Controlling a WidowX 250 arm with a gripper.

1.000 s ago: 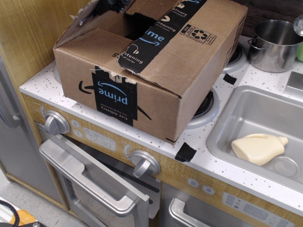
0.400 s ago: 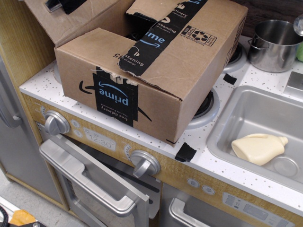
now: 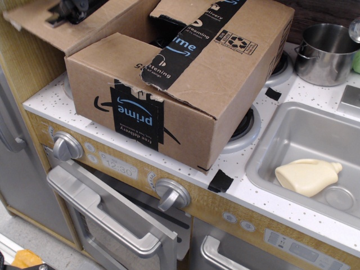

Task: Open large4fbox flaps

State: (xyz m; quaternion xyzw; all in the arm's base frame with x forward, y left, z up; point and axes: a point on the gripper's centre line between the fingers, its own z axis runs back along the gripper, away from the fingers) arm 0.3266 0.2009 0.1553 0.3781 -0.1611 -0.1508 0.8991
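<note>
Large4fbox point(image 3: 185, 84) sits on the tabletop point(image 3: 236, 194) of a toy kitchen, over the stove burners, left of the sink point(image 3: 292, 135). Long axis runs from the near-left corner toward the far right, square to the counter edge; the taped end face with the "prime" print faces the camera, lettering upside down. Flaps: left flap point(image 3: 84, 25) is folded outward and up past the box's left wall, inner side showing; right flap point(image 3: 225, 50) lies flat, closed, torn black tape along its seam edge. Gripper point(image 3: 70, 8) dark, at the top-left edge, lying against the raised left flap; mostly cropped, so cannot tell whether its jaws are spread or pinching the cardboard. Step in hand, as judged: first flap being swung open, roughly halfway through the task. Next move likely calls for letting that flap rest outward, then catching the seam edge of the right flap and lifting it toward the pot point(image 3: 326, 50). Cream bottle point(image 3: 308, 175) lies in the sink, well apart.
</note>
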